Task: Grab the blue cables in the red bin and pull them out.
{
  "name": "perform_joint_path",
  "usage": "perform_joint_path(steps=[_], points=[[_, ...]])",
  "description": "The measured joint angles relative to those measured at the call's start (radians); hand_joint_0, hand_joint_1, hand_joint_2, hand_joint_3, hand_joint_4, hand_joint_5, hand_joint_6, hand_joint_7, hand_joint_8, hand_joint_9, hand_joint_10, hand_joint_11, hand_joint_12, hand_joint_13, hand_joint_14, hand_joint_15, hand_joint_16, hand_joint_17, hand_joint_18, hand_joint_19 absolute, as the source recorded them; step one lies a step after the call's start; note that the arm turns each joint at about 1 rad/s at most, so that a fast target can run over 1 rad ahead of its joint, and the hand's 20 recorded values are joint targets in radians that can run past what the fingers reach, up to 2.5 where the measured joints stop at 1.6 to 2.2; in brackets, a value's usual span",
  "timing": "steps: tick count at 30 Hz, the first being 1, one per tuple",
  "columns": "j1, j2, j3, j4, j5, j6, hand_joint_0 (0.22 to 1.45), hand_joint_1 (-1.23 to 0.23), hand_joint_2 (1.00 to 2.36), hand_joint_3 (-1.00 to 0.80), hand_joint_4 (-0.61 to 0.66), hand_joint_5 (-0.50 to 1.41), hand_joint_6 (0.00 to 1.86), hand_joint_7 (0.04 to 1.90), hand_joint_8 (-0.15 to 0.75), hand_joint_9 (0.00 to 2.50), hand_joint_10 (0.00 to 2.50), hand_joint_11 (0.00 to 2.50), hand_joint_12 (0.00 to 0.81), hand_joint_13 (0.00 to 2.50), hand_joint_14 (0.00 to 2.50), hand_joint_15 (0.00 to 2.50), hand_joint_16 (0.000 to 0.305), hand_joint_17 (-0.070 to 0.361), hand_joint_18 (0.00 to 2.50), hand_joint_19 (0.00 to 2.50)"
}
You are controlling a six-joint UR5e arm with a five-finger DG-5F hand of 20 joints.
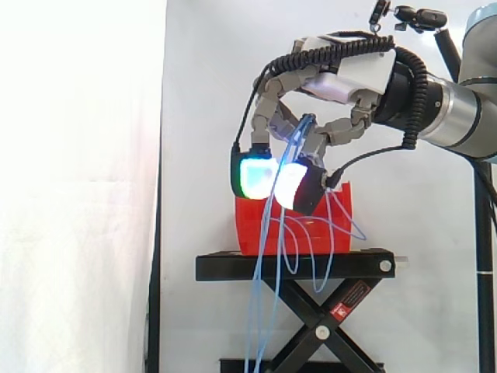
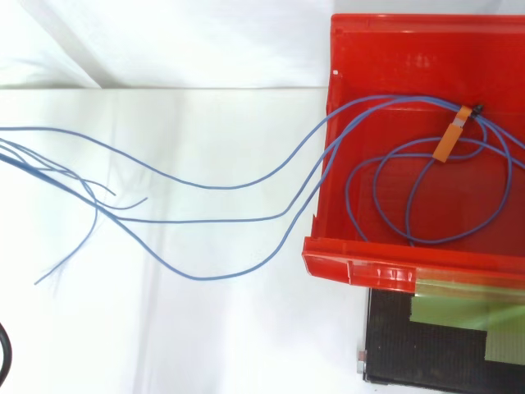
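Note:
The red bin (image 1: pixel 250 227) stands on a black scissor stand (image 1: pixel 233 266). My hand (image 1: pixel 342 81) hovers just above the bin, its fingers curled and their glowing pads (image 1: pixel 256 176) close together. Blue cables (image 1: pixel 266 256) run up between the fingers at about the bin's top and hang down past the stand toward the floor. In the top view the blue cables (image 2: pixel 246 185) leave over the bin's left wall (image 2: pixel 326 156) and spread out to the left. Loops of them still lie inside, tied by an orange tag (image 2: pixel 449 141).
A white curtain hangs behind the stand. In the top view a white surface (image 2: pixel 164 328) lies left of the bin, and the black stand top (image 2: pixel 394 353) with green tape shows below it. More blue loops (image 1: pixel 342 229) hang at the bin's right side.

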Motion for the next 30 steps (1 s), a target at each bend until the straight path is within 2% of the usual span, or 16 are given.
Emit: perform_joint_path(steps=[7,11,13,19,26,30], points=[[-0.001,0.000,0.000,-0.005,0.006,0.044,0.85,-0.99,1.00,-1.00,0.29,0.72,0.83,0.41,0.318,0.60,2.50,0.49,0.357,0.99,2.50,0.44,0.041,0.093,1.10,1.22],[-0.002,0.000,0.000,-0.015,0.018,0.106,0.85,-0.99,1.00,-1.00,0.29,0.72,0.83,0.41,0.318,0.60,2.50,0.50,0.355,0.99,2.50,0.44,0.041,0.092,1.10,1.24],[-0.002,0.000,0.000,-0.024,0.036,0.150,0.85,-0.99,1.00,-1.00,0.29,0.72,0.83,0.41,0.318,0.60,2.50,0.50,0.357,0.99,2.50,0.44,0.041,0.092,1.10,1.24],[0.002,0.000,0.000,-0.069,0.119,0.302,0.85,-0.99,1.00,-1.00,0.29,0.72,0.83,0.41,0.318,0.59,2.50,0.52,0.356,0.99,2.50,0.45,0.041,0.092,1.09,1.24],[0.009,0.000,0.000,-0.189,0.256,0.496,0.85,-0.99,1.00,-1.00,0.30,0.72,0.83,0.41,0.318,0.60,2.50,0.50,0.355,0.99,2.50,0.43,0.040,0.090,1.10,1.24],[0.013,0.000,0.000,-0.240,0.304,0.601,0.85,-0.99,1.00,-1.00,0.30,0.72,0.83,0.41,0.311,0.59,2.50,0.50,0.356,0.99,2.50,0.45,0.041,0.092,1.09,1.23]])
